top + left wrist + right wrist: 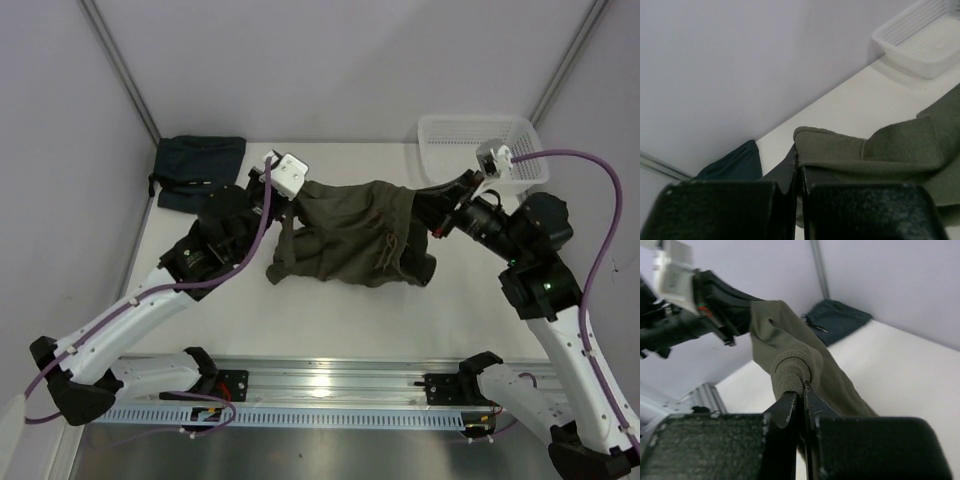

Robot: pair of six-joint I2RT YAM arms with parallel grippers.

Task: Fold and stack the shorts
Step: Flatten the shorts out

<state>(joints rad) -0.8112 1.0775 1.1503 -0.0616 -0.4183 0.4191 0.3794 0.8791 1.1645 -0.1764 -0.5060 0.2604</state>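
Near edge, 6 o'clock: rail (320,385) and arm bases, not in play. Mid-surface (330,320): the shorts (350,235) hang strung between both hands, top edge raised. Their lower hems are at or near the surface; I can't tell if they touch. My read on the step: spread and lay flat before the first fold. To do it well, hold both hands level with even tension so the top edge runs straight. Lower them together so the legs land first and drape without bunching, and don't let one side go ahead of the other. Left hand (292,205), at the cloth's 9 o'clock end, is clenched. The left wrist view shows the fingers (820,180) together, with the olive hem caught at the tips. Right hand (432,215), at the 3 o'clock end, is clenched too, pinching a rolled edge of the shorts between its fingertips (790,407). Far side: a dark folded garment (198,170) at 11 o'clock, likely the stack spot. White basket (478,148) at 1 o'clock, apart from the cloth.
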